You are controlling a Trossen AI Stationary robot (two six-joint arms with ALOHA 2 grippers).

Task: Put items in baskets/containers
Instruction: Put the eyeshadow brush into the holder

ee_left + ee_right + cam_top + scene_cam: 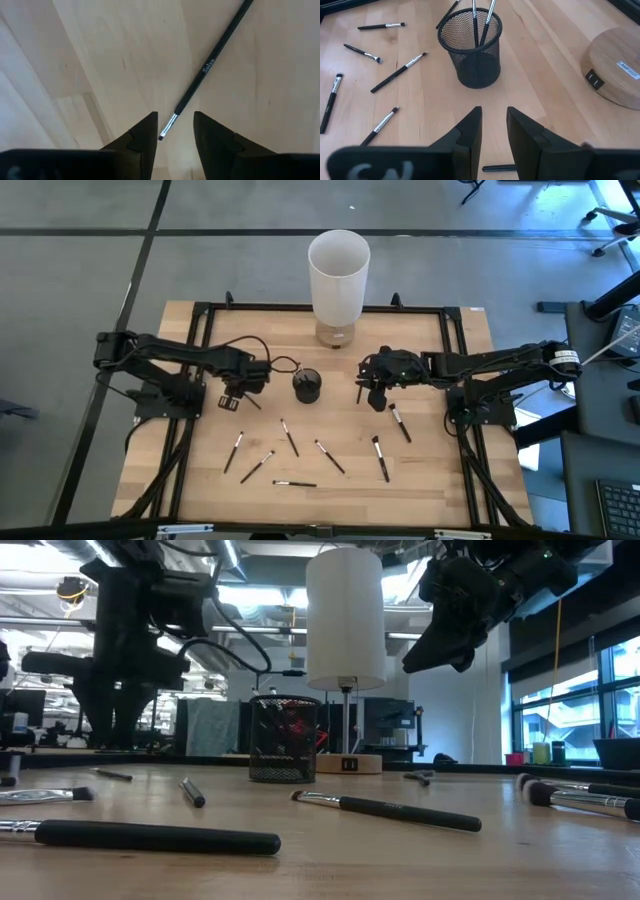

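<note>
— So, what's the left tool (232, 401) up to?

— It hangs over a thin black brush (210, 62) on the bench (440, 480), fingers spread, with the silver ferrule and tip lying in the gap between them. I'd say it's lining up to pinch that end; nothing is held.

— And the cup (307, 386)?

— Mid-bench, between the arms: a dark round mesh cup, open weave, with a few brushes already standing in it, handles down. Near it stands a white lamp (339, 278) on a round wooden base.

— The rest of the brushes?

— Scattered flat on the pale wood in front of the cup, slim dark handles, some with pale ferrules.

— The right tool (376, 397)?

— Raised beside the cup, pointing at it, fingers parted with nothing between them. A dark handle (498, 168) lies on the bench just under it.
</note>
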